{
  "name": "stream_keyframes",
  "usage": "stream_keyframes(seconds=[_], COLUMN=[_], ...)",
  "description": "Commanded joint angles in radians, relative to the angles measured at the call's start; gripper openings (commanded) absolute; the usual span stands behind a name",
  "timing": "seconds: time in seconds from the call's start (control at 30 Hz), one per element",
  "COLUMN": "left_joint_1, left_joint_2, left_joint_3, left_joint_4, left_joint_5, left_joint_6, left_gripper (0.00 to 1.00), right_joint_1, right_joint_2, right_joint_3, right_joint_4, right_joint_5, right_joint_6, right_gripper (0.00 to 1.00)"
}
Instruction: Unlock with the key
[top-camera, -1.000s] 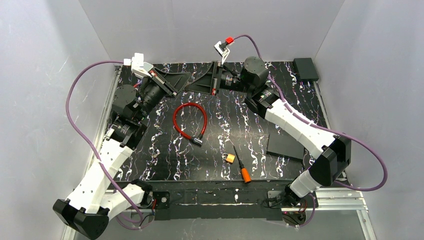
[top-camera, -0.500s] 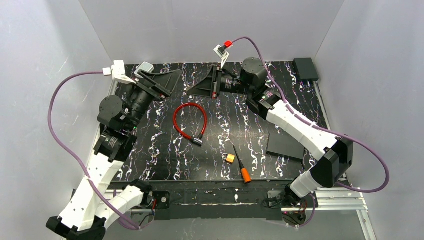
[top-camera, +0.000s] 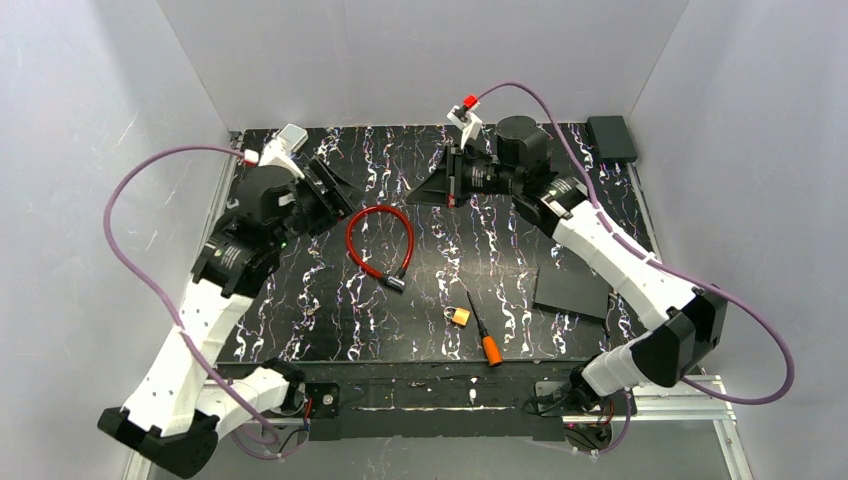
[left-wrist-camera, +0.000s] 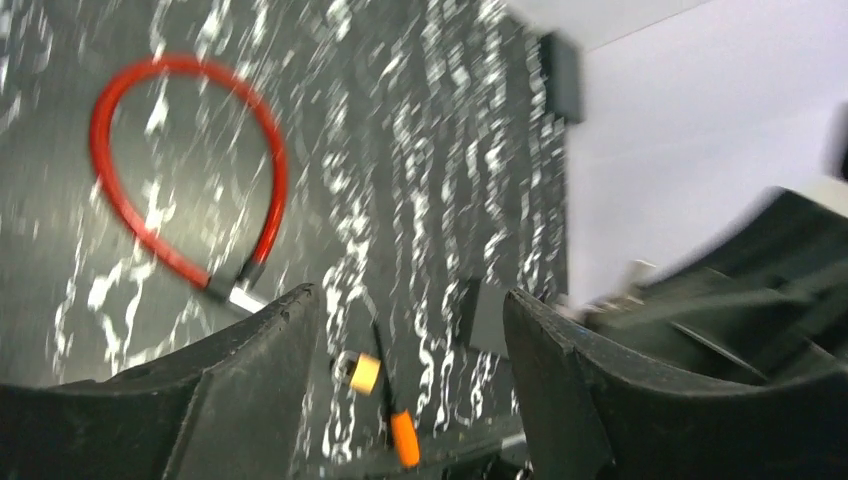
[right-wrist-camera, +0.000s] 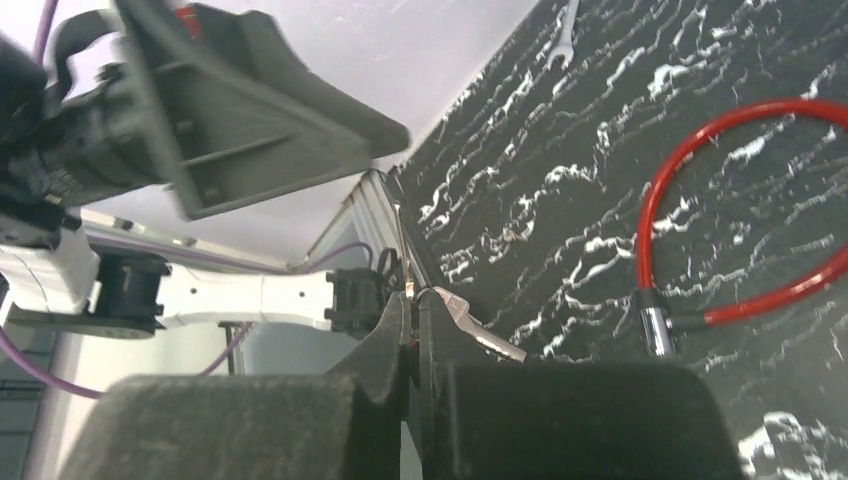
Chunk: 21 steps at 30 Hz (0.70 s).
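right gripper (right-wrist-camera: 415, 300): fingers pressed together, pinching a thin pale silvery piece at their tips. This is the key (right-wrist-camera: 470, 325), held in the air above the far part of the mat (top-camera: 330, 325).
right wrist view alone: shows the key; from above it is too small to make out.
left gripper (left-wrist-camera: 410, 310): fingers spread wide, nothing between them.
left wrist view alone: blurred. Through the finger gap, the brass padlock (left-wrist-camera: 363, 373) lies just beside the orange-handled screwdriver (left-wrist-camera: 403, 438). The red cable lock (left-wrist-camera: 180, 170) is up and to the left.
top view alone: both grippers are raised over the far half of the mat, facing each other, and a black plate (top-camera: 572, 293) lies beneath the right arm.
since half a second ago: the left gripper has swung down from the far edge toward the cable loop, and the right gripper has shifted a little to the right. The cable lock, padlock and screwdriver lie where they did.
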<state>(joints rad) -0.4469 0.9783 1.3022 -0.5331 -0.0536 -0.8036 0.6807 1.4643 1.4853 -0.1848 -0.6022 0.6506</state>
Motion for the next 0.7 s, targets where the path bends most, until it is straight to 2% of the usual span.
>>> stream_keyframes(seconds=[0.0, 0.1, 0.2, 0.3, 0.5, 0.67], left_joint_1=[0.005, 0.005, 0.005, 0.005, 0.004, 0.005], left_joint_2=[0.083, 0.148, 0.137, 0.144, 0.386, 0.568], left_joint_3=[-0.029, -0.075, -0.201, -0.278, -0.218, -0.132], left_joint_4=[-0.314, -0.372, -0.344, -0.326, -0.363, -0.383], left_joint_5=[0.002, 0.067, 0.101, 0.107, 0.179, 0.155], left_joint_6=[-0.174, -0.311, -0.522, -0.672, -0.688, -0.69], left_gripper=[0.67, 0.62, 0.61, 0.61, 0.64, 0.65], right_joint_1=[-0.01, -0.043, -0.068, -0.075, -0.076, -0.078], right_joint_2=[-0.098, -0.115, -0.142, -0.167, -0.192, -0.214], right_joint_3=[-0.032, -0.062, -0.103, -0.13, -0.126, -0.125], right_joint_4=[-0.105, -0.202, -0.26, -0.314, -0.428, -0.491], right_joint_5=[0.037, 0.031, 0.044, 0.09, 0.178, 0.209], right_joint_6=[-0.102, -0.127, -0.14, -0.172, -0.227, -0.266], right_gripper=[0.01, 0.01, 0.01, 0.01, 0.01, 0.01])
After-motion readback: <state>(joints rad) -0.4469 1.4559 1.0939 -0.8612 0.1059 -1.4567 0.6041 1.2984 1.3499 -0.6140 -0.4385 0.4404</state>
